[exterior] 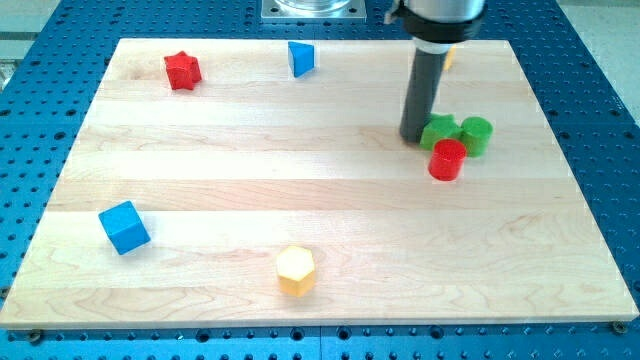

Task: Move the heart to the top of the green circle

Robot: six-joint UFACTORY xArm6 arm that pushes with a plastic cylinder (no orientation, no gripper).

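My tip (pixel 413 137) sat on the wooden board (pixel 300 180) in the upper right of the frame, touching or just beside the left edge of the green star-like block (pixel 439 130). Being a bare rod, it had no jaws and held nothing. To the right of that block stood the green circle (pixel 477 134), the two about touching. Just below and between them was the red round block (pixel 447 160), close against both. I could not make out a heart for certain; a small yellow-orange piece (pixel 451 58) peeked out behind the rod near the top edge, its shape hidden. Well apart from this cluster, a red star (pixel 182 70) lay upper left, a blue triangle (pixel 301 58) top centre, a blue cube (pixel 124 227) lower left, and a yellow hexagon (pixel 296 270) bottom centre.
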